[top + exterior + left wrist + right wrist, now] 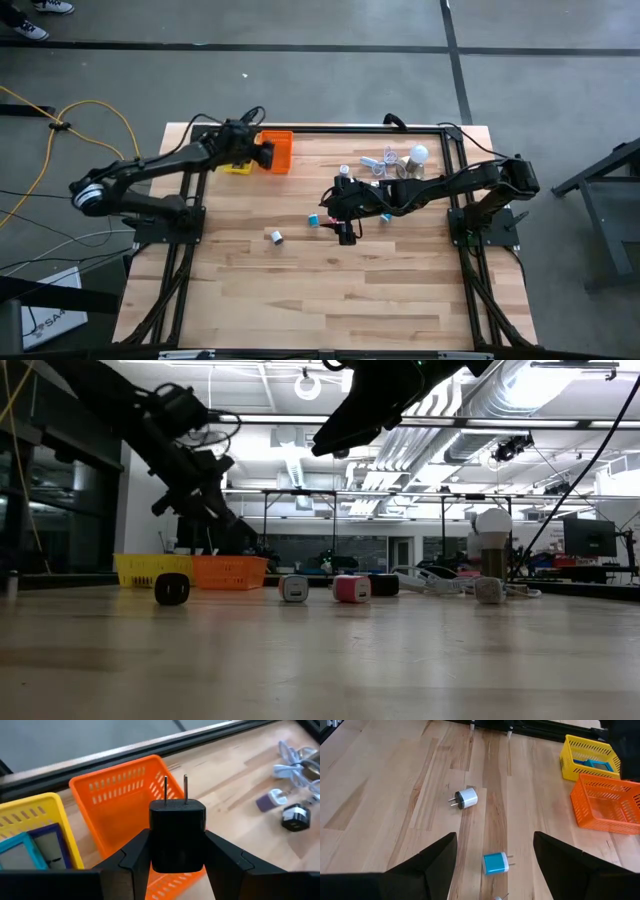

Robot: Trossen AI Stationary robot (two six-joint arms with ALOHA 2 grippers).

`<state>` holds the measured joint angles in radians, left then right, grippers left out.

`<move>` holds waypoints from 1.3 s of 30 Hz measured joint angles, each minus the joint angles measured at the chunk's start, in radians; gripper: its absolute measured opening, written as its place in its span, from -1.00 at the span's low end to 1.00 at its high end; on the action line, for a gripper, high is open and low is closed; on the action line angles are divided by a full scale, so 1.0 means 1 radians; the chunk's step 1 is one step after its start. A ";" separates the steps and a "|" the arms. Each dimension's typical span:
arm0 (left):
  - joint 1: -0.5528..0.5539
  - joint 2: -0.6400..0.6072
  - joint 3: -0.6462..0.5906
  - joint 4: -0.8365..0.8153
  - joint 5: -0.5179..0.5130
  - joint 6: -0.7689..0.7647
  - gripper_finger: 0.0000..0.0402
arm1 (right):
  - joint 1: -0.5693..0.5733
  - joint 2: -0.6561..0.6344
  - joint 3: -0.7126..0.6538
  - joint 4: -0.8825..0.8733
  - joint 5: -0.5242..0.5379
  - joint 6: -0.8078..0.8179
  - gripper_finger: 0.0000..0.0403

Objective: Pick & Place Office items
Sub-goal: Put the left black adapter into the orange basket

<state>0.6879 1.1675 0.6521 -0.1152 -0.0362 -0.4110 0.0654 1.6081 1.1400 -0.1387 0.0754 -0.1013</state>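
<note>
Left gripper (176, 862) fingers clamp a black plug adapter (177, 836) by its flat sides, over the orange basket (120, 795) at worktop 11 o'clock. Light, rigid, slick plastic; avoid the prongs. Right gripper (492, 855) fingers part open, empty, above the blue adapter (495, 863) near centre.

Off-task bits on and around the bench

A pale wooden bench (330, 300) sits on a grey floor (320, 60) crossed by dark lines. At the far right corner there's a round white light bulb (420, 153), and just beside it a white cable (377, 163) lies in loose loops on the wood. Off the bench's left side, a yellow cord (85, 110) loops across the floor. Up in the far left corner of the overhead view, someone's shoes (40, 10) poke in. From bench level, the room behind shows ceiling ducts (470, 410) and bright lights overhead.
</note>
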 joint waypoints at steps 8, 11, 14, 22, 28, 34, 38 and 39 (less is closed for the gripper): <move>0.058 0.208 0.177 -0.116 0.065 0.000 -0.26 | 0.000 0.000 0.000 0.000 0.000 0.000 0.24; 0.060 0.261 0.243 -0.183 0.060 0.000 -0.26 | 0.000 0.000 0.000 0.000 0.000 0.000 0.24; 0.056 0.297 0.294 -0.241 0.052 0.000 -0.26 | 0.000 0.000 0.000 0.000 0.000 0.000 0.24; 0.057 0.335 0.390 -0.407 -0.024 -0.013 -0.26 | 0.000 0.000 0.000 0.000 0.000 0.000 0.24; 0.069 0.336 0.396 -0.451 -0.028 -0.034 -0.26 | 0.000 0.000 0.000 0.000 0.000 0.000 0.25; 0.069 0.400 0.396 -0.436 -0.025 -0.038 -0.26 | 0.000 0.000 0.000 0.000 0.000 0.000 0.24; 0.077 0.450 0.396 -0.405 -0.016 -0.035 -0.26 | 0.000 0.000 0.000 0.000 0.000 0.000 0.24; 0.079 0.461 0.396 -0.399 -0.012 -0.035 -0.26 | 0.000 0.000 0.000 0.000 0.000 0.000 0.25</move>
<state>0.7668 1.6288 1.0477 -0.5147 -0.0482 -0.4456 0.0658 1.6081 1.1400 -0.1387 0.0757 -0.1011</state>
